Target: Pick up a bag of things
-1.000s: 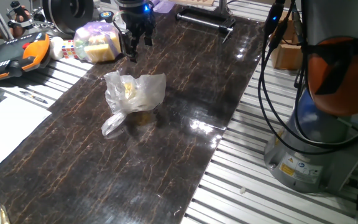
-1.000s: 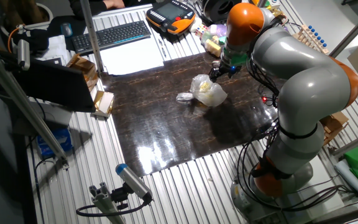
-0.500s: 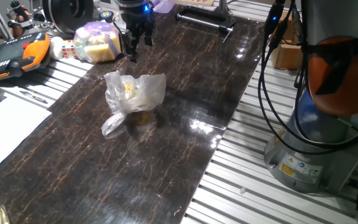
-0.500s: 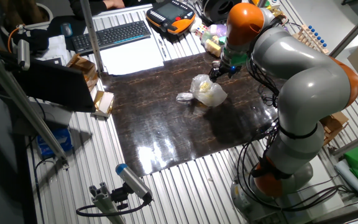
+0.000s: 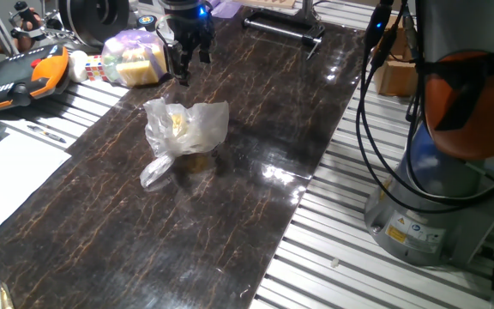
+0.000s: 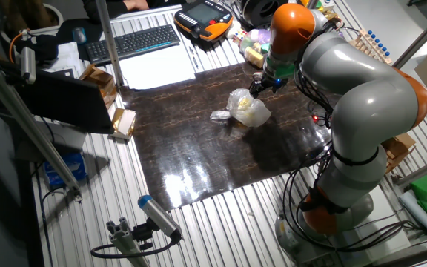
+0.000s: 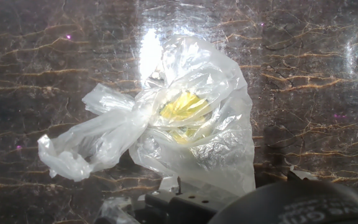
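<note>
The bag of things lies on the dark marbled tabletop. It is clear, whitish and wrinkly, pale yellow pieces show through it, and a twisted tail points toward the near left. In the hand view the bag fills the middle of the frame, tail to the left. My gripper hangs above the table behind the bag, nearer the far edge. Its two dark fingers stand apart with nothing between them and do not touch the bag. The other fixed view shows the gripper just beyond the bag.
A purple-tinted bag with a yellow block sits close to the left of the gripper. Left of the mat are an orange teach pendant, white paper and a keyboard. A black bar lies at the far end. The arm's base stands on the right.
</note>
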